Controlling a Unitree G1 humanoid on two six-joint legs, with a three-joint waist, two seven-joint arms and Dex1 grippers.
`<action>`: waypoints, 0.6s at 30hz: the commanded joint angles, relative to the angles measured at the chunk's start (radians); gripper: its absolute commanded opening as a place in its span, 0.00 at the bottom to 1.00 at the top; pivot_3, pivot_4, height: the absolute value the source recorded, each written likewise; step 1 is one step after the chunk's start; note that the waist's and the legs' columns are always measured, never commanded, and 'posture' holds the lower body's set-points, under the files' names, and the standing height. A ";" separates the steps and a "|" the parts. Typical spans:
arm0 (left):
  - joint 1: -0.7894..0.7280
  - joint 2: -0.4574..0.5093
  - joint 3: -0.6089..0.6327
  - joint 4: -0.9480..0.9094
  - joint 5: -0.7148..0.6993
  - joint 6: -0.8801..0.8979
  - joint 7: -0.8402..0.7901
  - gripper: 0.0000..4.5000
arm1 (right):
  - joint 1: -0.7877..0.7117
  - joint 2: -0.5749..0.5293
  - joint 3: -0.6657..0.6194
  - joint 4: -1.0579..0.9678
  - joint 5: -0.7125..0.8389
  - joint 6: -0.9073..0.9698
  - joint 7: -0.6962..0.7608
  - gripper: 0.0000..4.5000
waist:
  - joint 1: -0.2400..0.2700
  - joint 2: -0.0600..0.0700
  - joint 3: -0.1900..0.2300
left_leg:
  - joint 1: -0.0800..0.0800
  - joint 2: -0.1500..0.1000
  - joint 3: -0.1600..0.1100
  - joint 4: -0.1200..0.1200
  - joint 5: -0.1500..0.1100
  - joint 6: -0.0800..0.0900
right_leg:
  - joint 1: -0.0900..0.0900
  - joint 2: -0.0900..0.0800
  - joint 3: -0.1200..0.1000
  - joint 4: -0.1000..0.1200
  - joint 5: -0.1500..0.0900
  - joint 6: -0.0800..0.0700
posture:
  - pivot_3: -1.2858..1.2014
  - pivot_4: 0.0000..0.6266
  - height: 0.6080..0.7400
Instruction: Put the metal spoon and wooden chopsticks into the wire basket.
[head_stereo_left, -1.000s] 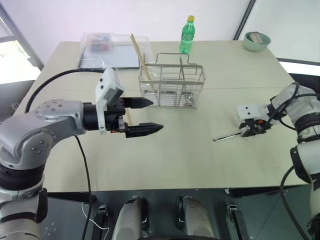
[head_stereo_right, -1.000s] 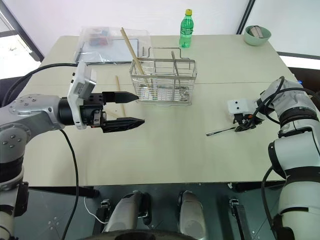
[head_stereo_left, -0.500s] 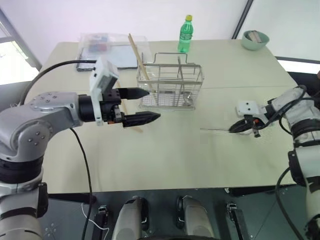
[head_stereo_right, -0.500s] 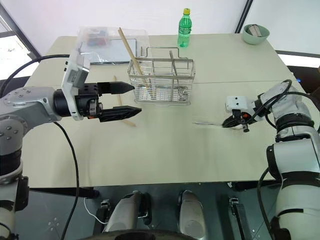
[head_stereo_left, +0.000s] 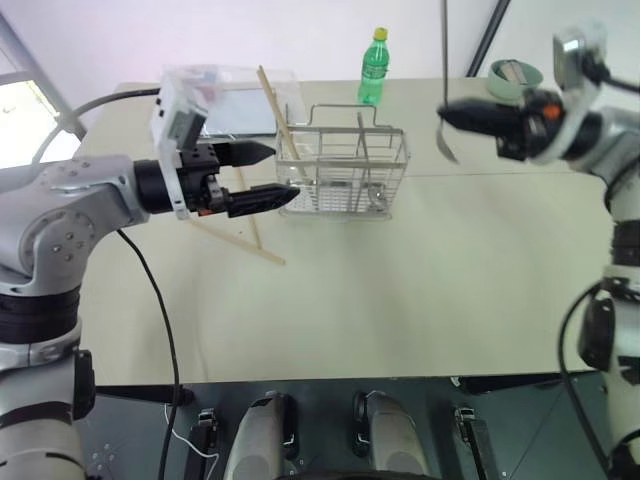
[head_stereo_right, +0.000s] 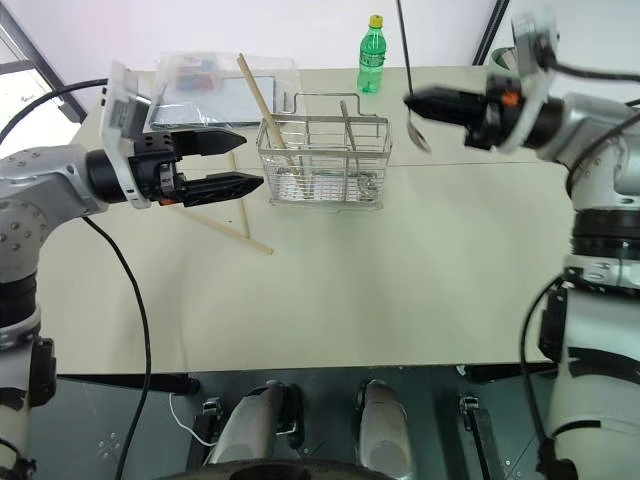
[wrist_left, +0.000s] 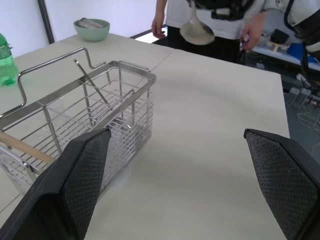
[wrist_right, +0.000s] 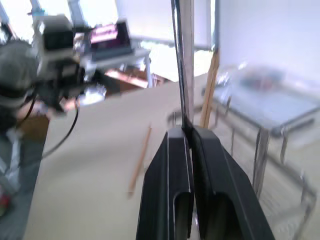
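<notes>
From the head views, the right gripper (head_stereo_right: 425, 104) pinches the spoon (head_stereo_right: 416, 128) upright, at 3 o'clock of the basket (head_stereo_right: 325, 160), risking a slip; the left wrist view shows the left gripper (wrist_left: 180, 187) spread beside the basket; the right wrist view shows a chopstick (wrist_right: 140, 160) still on the table.

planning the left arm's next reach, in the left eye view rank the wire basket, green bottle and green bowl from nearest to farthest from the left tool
1. Wire basket: right beside the open left tool, just to its right.
2. Green bottle: behind the basket, toward the table's far edge.
3. Green bowl: far right corner of the table.
</notes>
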 joint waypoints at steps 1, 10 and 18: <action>-0.029 -0.008 0.010 -0.013 0.011 -0.023 -0.010 1.00 | -0.046 0.065 0.003 0.012 -0.055 -0.078 -0.118 0.01 | 0.002 0.000 0.000 | -0.001 0.000 0.000 0.000 0.000 0.000 | -0.001 0.000 0.000 0.000 0.000 0.000 | 0.52 0.24 0.75; -0.016 -0.014 0.039 -0.058 -0.003 -0.003 0.020 1.00 | -0.073 0.219 0.055 0.275 -0.210 -0.362 -0.200 0.01 | 0.001 -0.001 0.000 | -0.002 -0.001 0.001 0.000 0.000 0.000 | -0.001 0.000 0.000 0.001 0.000 0.001 | 0.52 0.24 0.75; -0.003 0.001 0.082 -0.091 -0.033 0.027 0.057 1.00 | -0.076 0.249 0.038 0.442 -0.265 -0.482 -0.217 0.08 | -0.004 -0.001 0.000 | -0.002 0.000 0.001 0.000 0.001 0.000 | -0.001 0.001 0.001 0.001 0.000 0.001 | 0.52 0.24 0.75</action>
